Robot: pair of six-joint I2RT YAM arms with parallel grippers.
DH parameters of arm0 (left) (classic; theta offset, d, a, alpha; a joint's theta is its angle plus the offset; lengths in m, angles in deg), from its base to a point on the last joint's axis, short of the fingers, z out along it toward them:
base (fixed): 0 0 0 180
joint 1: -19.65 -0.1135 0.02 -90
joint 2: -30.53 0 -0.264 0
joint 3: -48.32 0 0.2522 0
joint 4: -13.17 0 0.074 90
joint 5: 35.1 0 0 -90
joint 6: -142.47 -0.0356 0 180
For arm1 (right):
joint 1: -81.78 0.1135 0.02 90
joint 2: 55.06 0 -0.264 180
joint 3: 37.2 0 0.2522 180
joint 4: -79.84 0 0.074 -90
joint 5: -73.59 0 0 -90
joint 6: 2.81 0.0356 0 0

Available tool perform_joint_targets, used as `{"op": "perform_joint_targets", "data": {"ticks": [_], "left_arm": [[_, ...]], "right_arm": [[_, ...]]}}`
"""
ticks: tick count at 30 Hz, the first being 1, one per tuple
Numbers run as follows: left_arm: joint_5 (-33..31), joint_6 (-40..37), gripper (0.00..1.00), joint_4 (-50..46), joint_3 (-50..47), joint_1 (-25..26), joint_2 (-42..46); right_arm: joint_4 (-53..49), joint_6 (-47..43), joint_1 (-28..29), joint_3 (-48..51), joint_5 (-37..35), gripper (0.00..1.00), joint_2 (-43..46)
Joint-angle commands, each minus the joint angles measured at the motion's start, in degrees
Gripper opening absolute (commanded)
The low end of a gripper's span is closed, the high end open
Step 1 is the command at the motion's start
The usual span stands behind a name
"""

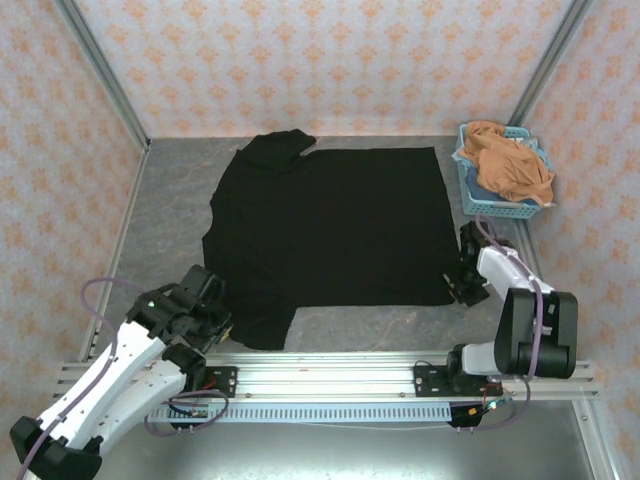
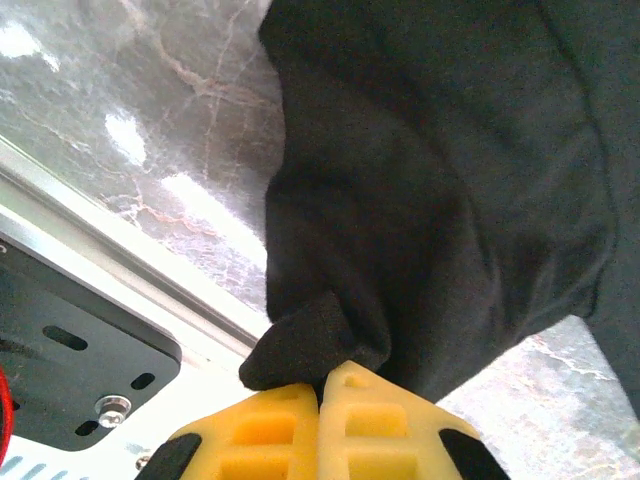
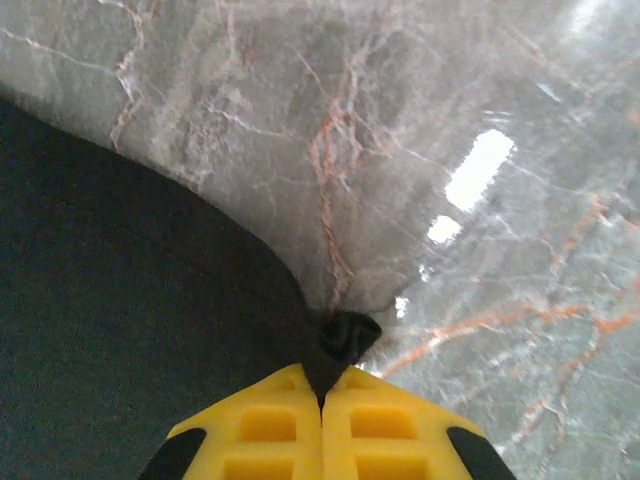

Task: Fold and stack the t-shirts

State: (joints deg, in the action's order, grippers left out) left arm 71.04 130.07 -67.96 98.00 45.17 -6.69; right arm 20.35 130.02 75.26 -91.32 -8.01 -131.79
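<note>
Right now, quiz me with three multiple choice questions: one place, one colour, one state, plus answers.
1. Where is the orange shirt? A) in the blue basket B) on a chair C) on a hanger
2. What colour is the spread shirt on the table? A) white B) black C) green
3. The left gripper and right gripper are: A) open B) shut on the spread shirt C) shut on the basket
1 A, heaped in it. 2 B, black cloth. 3 B, both wrist views show them pinching black cloth.
</note>
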Motion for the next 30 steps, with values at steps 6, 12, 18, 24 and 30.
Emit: {"op": "perform_joint_targets", "data": {"ticks": [6,12,18,24,30], "left_arm": [[-9.21,-2.95,0.0,-1.39,8.04,2.41,5.35],[-12.76,-7.25,0.0,11.87,14.87,2.39,-7.29],[-13.92,-12.7,0.0,16.07,26.81,1.88,-25.03],[-16.09,-17.74,0.0,14.1,36.3,-1.08,-36.64],[-18.2,-22.58,0.0,12.07,42.34,-4.45,-43.73]], "right_arm": [[-17.38,3.16,3.04,1.15,-0.98,0.0,14.68],[-15.6,4.05,3.83,-1.84,-0.58,0.0,12.58],[-13.62,2.81,3.85,-8.08,-1.93,0.0,6.63],[-12.03,2.79,3.81,-14.41,-3.46,0.0,0.39],[-11.16,2.81,3.28,-18.98,-5.18,0.0,-4.81]]}}
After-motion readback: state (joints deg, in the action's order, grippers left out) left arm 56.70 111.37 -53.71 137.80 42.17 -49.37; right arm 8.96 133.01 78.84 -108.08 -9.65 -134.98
